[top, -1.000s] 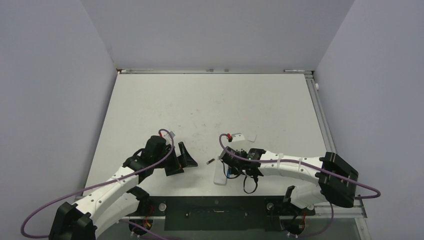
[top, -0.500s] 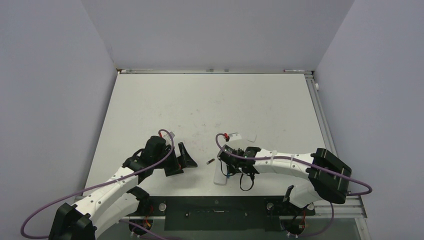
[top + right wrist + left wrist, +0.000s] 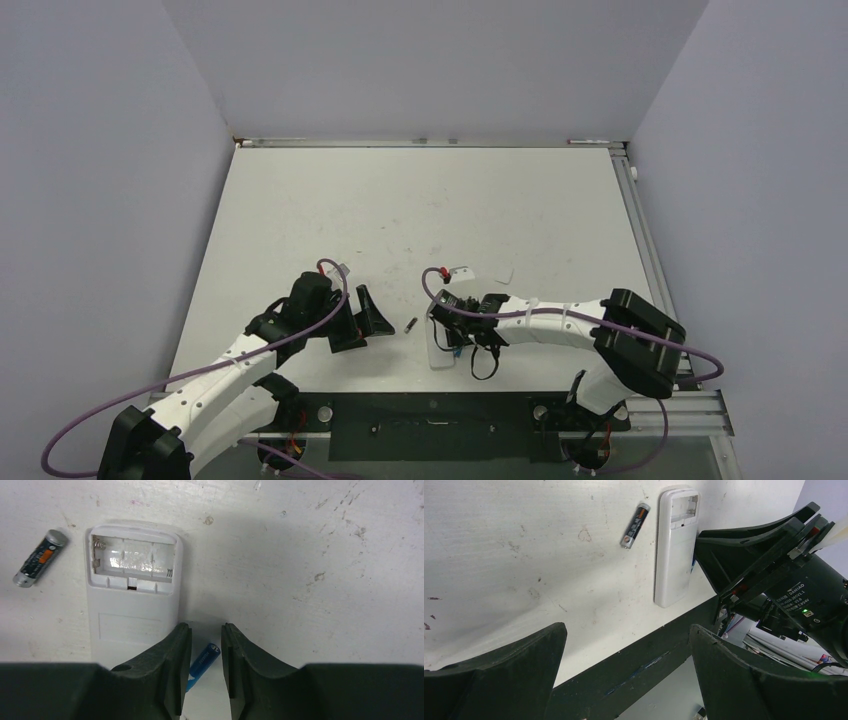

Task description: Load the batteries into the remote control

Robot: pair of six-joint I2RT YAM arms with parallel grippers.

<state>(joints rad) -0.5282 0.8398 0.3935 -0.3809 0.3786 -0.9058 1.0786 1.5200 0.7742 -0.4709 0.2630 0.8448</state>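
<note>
Blue is the cell in play. Over the last second the right gripper (image 3: 205, 627) has reached leftward to the remote control (image 3: 132, 615), and its fingers now straddle the blue battery (image 3: 204, 661). That battery lies on the table just beside the remote's long edge, below the open end. The jaws stand narrowly apart, wider than the battery, and do not yet pinch it. I judge this to be the approach to the first pick, with closing and lifting still to come. The remote itself has shifted slightly, its upper end turning a little to the left. It lies back up with its battery compartment (image 3: 132, 560) uncovered and empty, so nothing is loaded so far.

By count there are two batteries. One is the blue one, and the other is a dark battery (image 3: 39, 558) with an orange mark, lying apart on the remote's other side, level with the compartment. There is one remote and one compartment. The left gripper (image 3: 626, 630) hangs wide open near the dark battery's side, holding nothing.
</note>
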